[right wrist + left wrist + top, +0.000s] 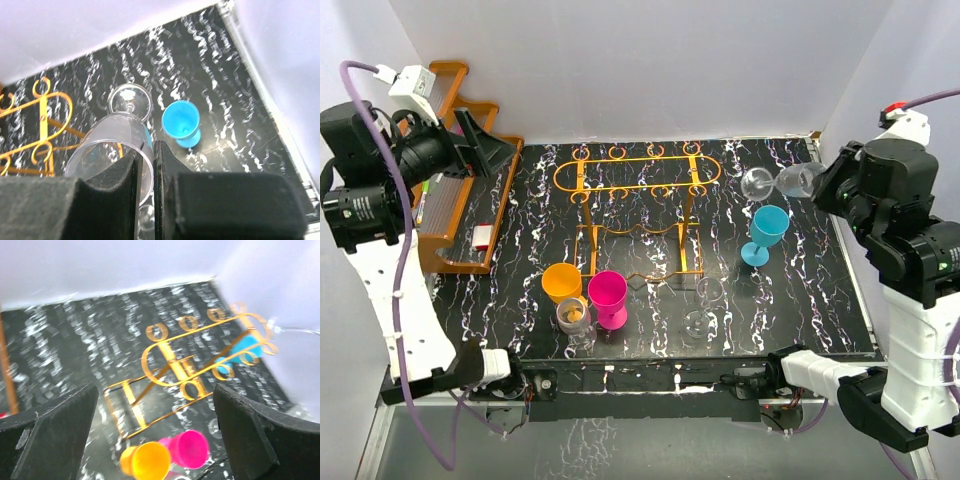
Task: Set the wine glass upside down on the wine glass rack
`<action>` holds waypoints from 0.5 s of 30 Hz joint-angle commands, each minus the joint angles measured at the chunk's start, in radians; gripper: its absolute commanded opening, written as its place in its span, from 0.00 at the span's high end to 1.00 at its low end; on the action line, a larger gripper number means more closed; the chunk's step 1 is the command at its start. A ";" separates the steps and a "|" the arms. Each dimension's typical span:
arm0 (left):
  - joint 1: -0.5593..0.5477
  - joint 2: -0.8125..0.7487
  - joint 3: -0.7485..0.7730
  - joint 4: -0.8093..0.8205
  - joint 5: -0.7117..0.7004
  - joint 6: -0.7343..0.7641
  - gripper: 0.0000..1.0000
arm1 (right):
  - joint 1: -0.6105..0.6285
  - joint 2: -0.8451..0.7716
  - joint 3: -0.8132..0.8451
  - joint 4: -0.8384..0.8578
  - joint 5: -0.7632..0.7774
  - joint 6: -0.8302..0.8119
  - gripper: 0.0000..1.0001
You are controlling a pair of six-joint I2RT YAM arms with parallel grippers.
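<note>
My right gripper (pixel 147 152) is shut on the rim of a clear wine glass (pixel 110 135): one finger is inside the bowl and the other outside. The glass (pixel 782 182) hangs on its side above the table, foot (pixel 757 184) pointing left, just off the right end of the orange-gold wire wine glass rack (pixel 636 172). The rack (pixel 42 125) also shows at the left of the right wrist view. My left gripper (pixel 485 145) is raised at the far left, open and empty. From the left wrist view (pixel 155 435) it looks down on the rack (pixel 200 357).
A blue goblet (pixel 766 233) stands under the held glass. An orange cup (pixel 561 282), a pink cup (pixel 608 297) and a small clear glass (pixel 575 320) cluster at front left. Another clear wine glass (pixel 705 305) stands front centre. A brown wooden stepped rack (pixel 460 225) lines the left edge.
</note>
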 commanded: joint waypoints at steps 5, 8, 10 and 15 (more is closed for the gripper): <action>-0.047 -0.149 -0.745 1.697 0.412 -1.622 0.03 | 0.000 -0.120 -0.108 0.518 0.293 -0.118 0.92; -0.198 -0.094 -0.670 1.521 0.302 -1.497 0.03 | 0.000 -0.266 -0.393 1.046 0.090 -0.242 0.92; -0.280 -0.083 -0.663 1.535 0.229 -1.480 0.03 | 0.001 -0.316 -0.551 1.353 -0.061 -0.280 0.92; -0.411 0.012 -0.627 1.481 0.117 -1.469 0.03 | 0.001 -0.107 -0.364 1.312 -0.241 -0.101 0.92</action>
